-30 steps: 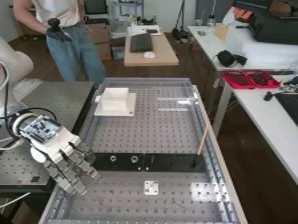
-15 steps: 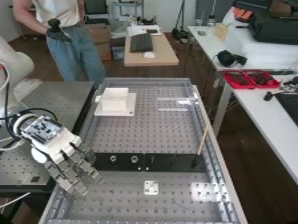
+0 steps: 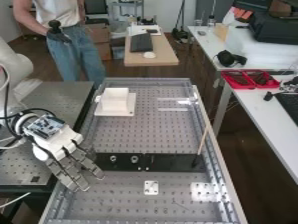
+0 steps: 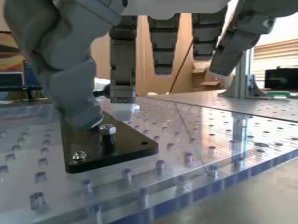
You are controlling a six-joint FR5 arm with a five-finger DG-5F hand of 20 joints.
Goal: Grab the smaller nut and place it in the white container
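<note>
- Bench (image 3: 123, 136): dotted with holes, carries the bar and the container.
- Arm (image 3: 14, 64): comes in from the high view's left, wrist over the bench's side edge.
- Hand (image 3: 65, 159): low at the bar's near end, fingers straight and slightly spread, nothing gripped. Thumb close to the smaller nut; can't tell if touching. Step in hand, as judged: lining up for the grasp, pick not made.
- Bar (image 3: 174, 162): flat, black, its end beside the fingers.
- Container (image 3: 116, 103): white, farther up the bench, well apart from the hand. Nothing placed there as far as can be told; inside not readable.
- Bearing (image 3: 134, 159): on the bar, farthest of the round parts from the hand.
- Larger nut (image 3: 113, 159): on the bar, between hand and bearing. Close neighbour, so a wide sweep of the fingers could knock it.
- Smaller nut (image 4: 107, 130): upright on the bar near its end, just beside the thumb; identity judged from its place. Next move calls for a small alignment, then thumb and fingers closing from opposite sides, a straight lift clear of the bar, then the carry to the container. Small target; an off-centre pinch would likely tip it or let it slip.
</note>
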